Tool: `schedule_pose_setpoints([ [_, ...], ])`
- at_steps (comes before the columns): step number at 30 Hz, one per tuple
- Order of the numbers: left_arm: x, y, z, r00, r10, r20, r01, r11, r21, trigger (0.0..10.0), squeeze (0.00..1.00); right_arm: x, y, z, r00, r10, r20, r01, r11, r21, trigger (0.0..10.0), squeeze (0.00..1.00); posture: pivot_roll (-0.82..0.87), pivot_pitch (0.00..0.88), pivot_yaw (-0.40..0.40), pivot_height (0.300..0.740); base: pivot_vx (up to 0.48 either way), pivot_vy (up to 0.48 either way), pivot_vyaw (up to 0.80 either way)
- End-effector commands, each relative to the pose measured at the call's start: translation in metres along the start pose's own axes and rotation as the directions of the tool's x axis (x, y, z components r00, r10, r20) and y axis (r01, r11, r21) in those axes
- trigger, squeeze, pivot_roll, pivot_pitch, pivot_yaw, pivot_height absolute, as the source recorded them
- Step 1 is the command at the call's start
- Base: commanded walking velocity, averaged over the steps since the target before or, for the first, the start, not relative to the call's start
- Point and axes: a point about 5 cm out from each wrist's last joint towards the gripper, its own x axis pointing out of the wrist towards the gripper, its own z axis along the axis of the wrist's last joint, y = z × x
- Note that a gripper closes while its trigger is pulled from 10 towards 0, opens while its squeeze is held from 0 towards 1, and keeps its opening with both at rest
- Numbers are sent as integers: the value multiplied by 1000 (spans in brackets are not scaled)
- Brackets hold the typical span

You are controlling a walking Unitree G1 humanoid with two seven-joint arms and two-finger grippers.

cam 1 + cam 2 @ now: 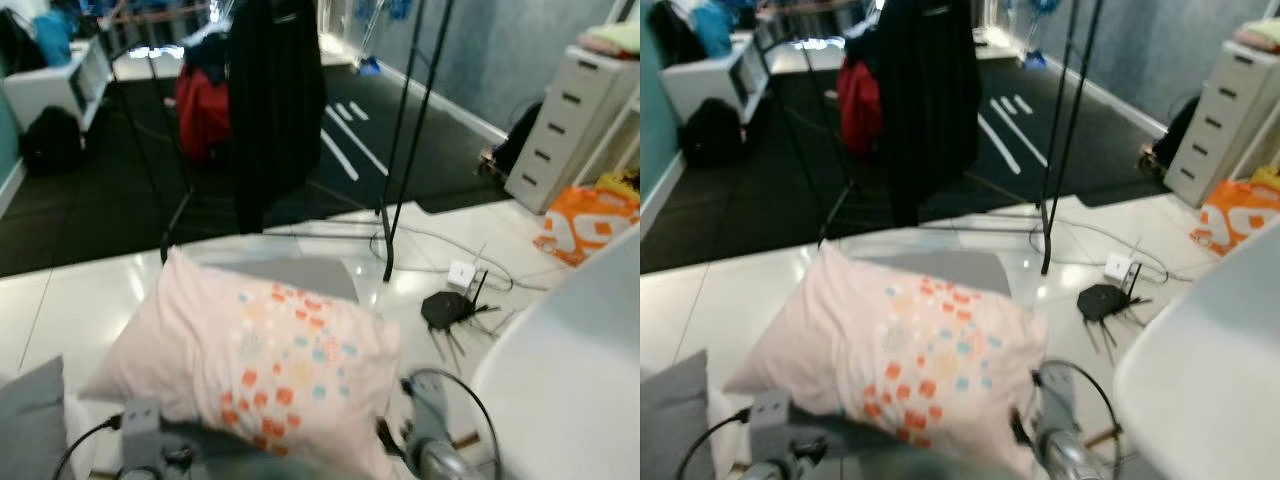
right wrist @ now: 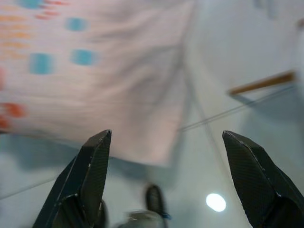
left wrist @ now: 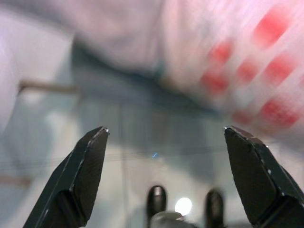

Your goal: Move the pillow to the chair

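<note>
— Where is the pillow [image 1: 265,360]?

— Up off the white tiled floor [image 1: 70,300], resting on a grey seat in front of the robot. It is pale pink with a patch of orange, red and blue squares, and it tilts, one corner pointing up and away from the robot.

— And the chair [image 1: 570,385]?

— A white moulded one, just beside the pillow on the robot's right. Whether the two touch, I cannot tell.

— What about the jaws?

— The left gripper [image 3: 164,137] has its black fingers [image 3: 83,175] spread wide, with the pillow's red-squared fabric just beyond the tips and nothing pinched between them. The right gripper [image 2: 164,140] is spread wide too, the pillow's blue-and-orange side beyond its tips. From the head views the silver arms stand clear of the pillow's lower edge.

— Anything else around?

— A black router [image 1: 447,309] with antennas lies on the floor past the pillow, near a white power adapter [image 1: 461,273]. Farther off, a clothes rack [image 1: 400,140] carries a black coat [image 1: 272,100] and a red garment [image 1: 202,110]. A white drawer unit [image 1: 565,125] and an orange bag [image 1: 585,222] stand at the right.
</note>
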Motion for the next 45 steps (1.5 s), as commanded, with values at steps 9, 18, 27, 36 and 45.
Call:
schedule_pose_setpoints([
  [9, -4, 14, -9, 999, 50, -17, -50, 999, -12, 10000, 0, 3, 13, 9, 999, 33, 31, -33, 999, 11, 10000, 0, -46, 48, -22, 740, 143, 0, 0],
  [18, -3, 14, -8, 999, 47, -18, -47, 999, -10, 10000, 0, 3, 12, 8, 1000, 15, 24, -16, 999, 31, 10000, 0, -46, 54, -21, 740, 0, 0, 0],
  [27, -3, 14, -8, 999, 46, -15, -47, 999, -14, 10000, 0, 2, -9, 19, 997, -69, 17, 68, 996, 58, 10000, 0, -48, 59, -18, 720, 0, 0, 0],
  [36, -3, 15, -6, 999, 50, 8, -50, 998, -39, 10000, 0, -3, -50, 65, 984, -123, 131, 89, 968, 236, 10000, 0, -54, 70, -15, 685, 0, 0, 0],
  [45, -3, 30, 14, 992, 78, 102, -71, 995, -64, 10000, 0, -6, -61, 77, 985, -63, 162, 22, 970, 243, 10000, 0, -58, 81, -23, 650, 0, 0, 0],
])
